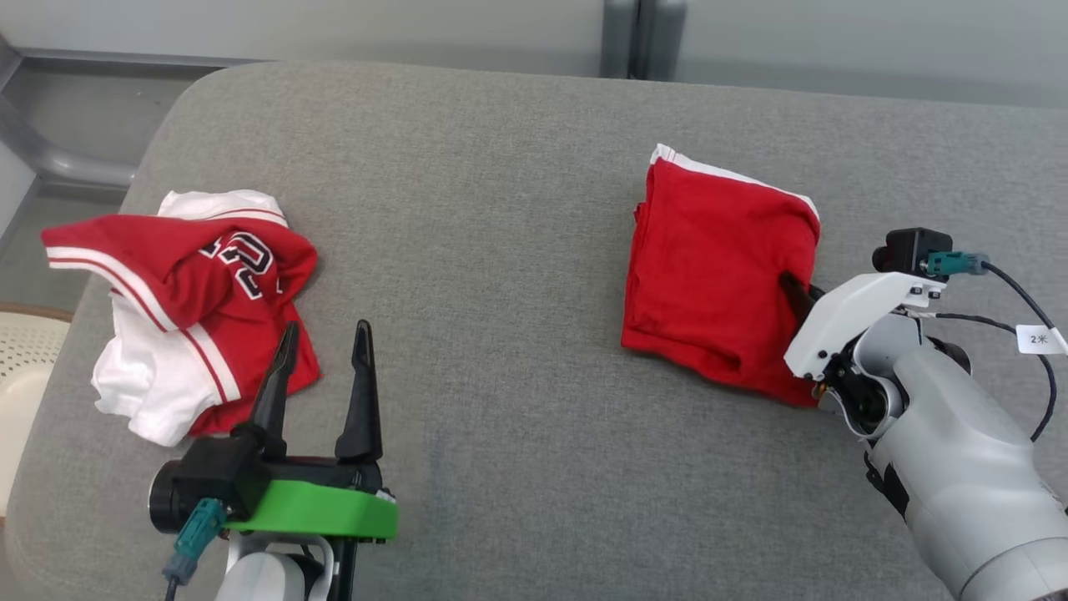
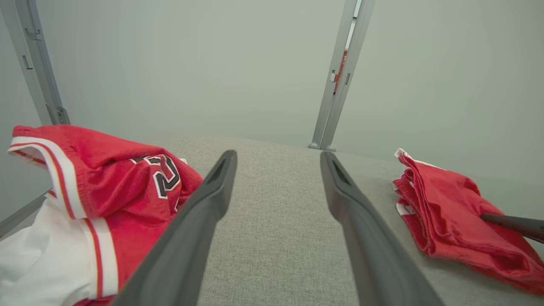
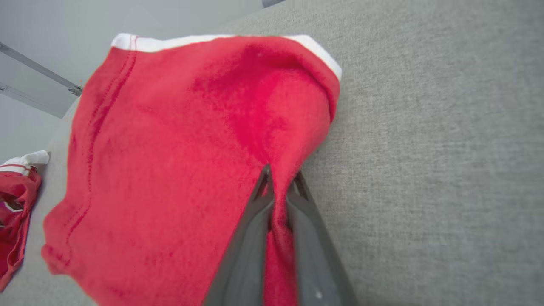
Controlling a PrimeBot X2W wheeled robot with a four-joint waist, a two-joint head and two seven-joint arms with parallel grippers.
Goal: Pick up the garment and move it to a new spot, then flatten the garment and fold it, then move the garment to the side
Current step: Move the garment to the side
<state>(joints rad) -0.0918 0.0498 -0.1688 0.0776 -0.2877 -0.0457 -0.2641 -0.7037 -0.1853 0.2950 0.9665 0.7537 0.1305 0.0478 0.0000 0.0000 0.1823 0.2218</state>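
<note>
The right gripper [image 3: 280, 180] is nearly closed, pinching the edge of the folded red garment [image 3: 170, 148], which lies ahead and left of it. The left gripper [image 1: 325, 334] stands wide and empty.

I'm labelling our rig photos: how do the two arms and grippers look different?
Both grippers have two long dark tapering fingers. The left gripper has a green plate; the right gripper a white cover and pale grey forearm. Each has a teal connector; the right's black cable carries a white tag.
</note>
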